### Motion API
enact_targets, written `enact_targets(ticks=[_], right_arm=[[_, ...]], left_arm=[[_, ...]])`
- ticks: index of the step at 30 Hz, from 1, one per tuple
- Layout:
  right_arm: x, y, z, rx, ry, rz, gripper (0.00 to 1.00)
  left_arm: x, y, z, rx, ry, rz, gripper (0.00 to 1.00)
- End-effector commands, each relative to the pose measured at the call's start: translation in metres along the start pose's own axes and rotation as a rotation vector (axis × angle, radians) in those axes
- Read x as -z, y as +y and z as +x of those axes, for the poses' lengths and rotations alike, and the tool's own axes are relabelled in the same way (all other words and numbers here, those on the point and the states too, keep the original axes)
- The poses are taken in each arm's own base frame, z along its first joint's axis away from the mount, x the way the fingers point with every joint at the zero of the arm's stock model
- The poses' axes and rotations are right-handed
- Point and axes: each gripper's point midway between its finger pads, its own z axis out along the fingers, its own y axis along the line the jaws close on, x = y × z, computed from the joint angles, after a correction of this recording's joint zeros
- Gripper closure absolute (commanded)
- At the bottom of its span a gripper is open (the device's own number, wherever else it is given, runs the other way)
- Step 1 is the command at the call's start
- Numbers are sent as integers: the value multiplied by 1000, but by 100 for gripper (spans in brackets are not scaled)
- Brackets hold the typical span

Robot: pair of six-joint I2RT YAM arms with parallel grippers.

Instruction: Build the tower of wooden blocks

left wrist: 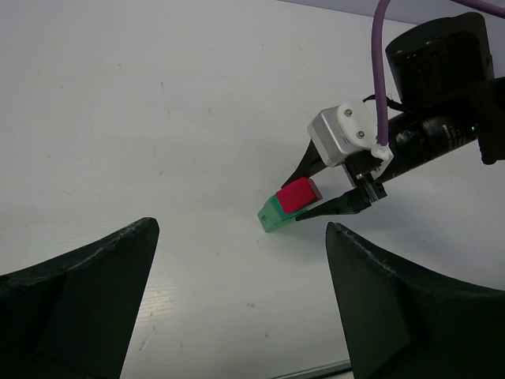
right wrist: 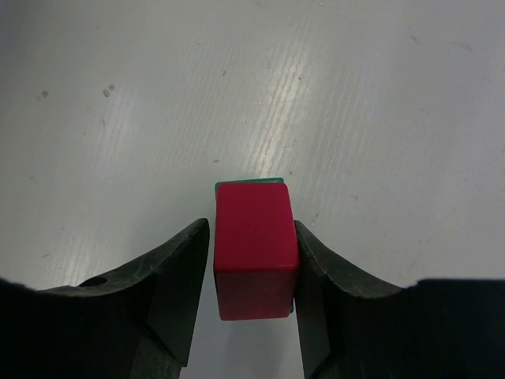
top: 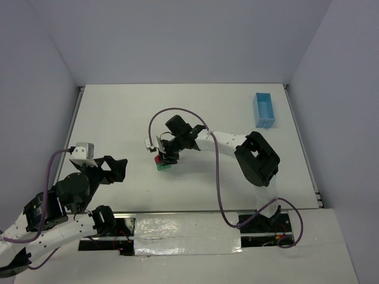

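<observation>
1. In the top view, the tower is just to the 9 o'clock side of the table's [top: 118, 118] middle. It consists of a green block [left wrist: 272, 215] lying flat on the surface with a red block [right wrist: 254, 249] on top of it.
2. The right gripper [right wrist: 252, 230] reaches in from 3 o'clock, and its fingers are at the red block's two opposite side faces. The wrist view shows the right-hand pad against the paint and a narrow gap beside the left-hand one. Only a thin green edge shows past the far end of the red piece.
3. The red piece appears to rest on the green one. The pictures do not settle whether its full weight is already down.
4. The left gripper [top: 115, 168] is at about 8 o'clock, well apart from the blocks. Its fingers are spread wide and hold nothing.
5. A blue box [top: 264, 110] sits far off at about 1 o'clock and is not part of the stack.
6. Handling, as a judgement: the pieces are painted wood, so they are rigid, very light and not fragile. The smooth paint probably makes them slippery against hard fingers.
7. A block this light will likely skid or tip if a finger brushes it, and nothing anchors the green base to the table.
8. The best hold is across two flat parallel faces, low and centred on the piece, as the right fingers sit now. A sloped face would let the piece squirt out.
9. The release should be a straight opening with no sideways drag.
</observation>
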Motion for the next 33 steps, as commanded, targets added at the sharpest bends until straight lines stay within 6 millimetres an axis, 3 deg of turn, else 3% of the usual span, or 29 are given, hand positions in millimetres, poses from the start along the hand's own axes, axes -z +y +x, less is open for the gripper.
enact_targets(ticks=[1,16,19,20,21,30,33], right_arm=[[8,-4,-24,49,-46,35,47],[10,-7,-29,45,-59,47,45],[11,-6,-31,44,-67,42,34],[12,-6,-32,44,-69,41,13],[12,-6,-33,46,-71,42,1],[24,-10,-50,49,-108,73,0],[45,-16,-69,47,-164,123,0]], left_arm=[[0,-4,-8,22,-31,19,0],[-1,-5,-8,19,-30,22,1],[-1,-6,-7,15,-27,22,0],[-1,-6,-7,13,-26,22,1],[-1,-6,-7,14,-26,22,1],[-2,-7,-7,11,-24,22,1],[-2,-5,-7,13,-25,15,1]])
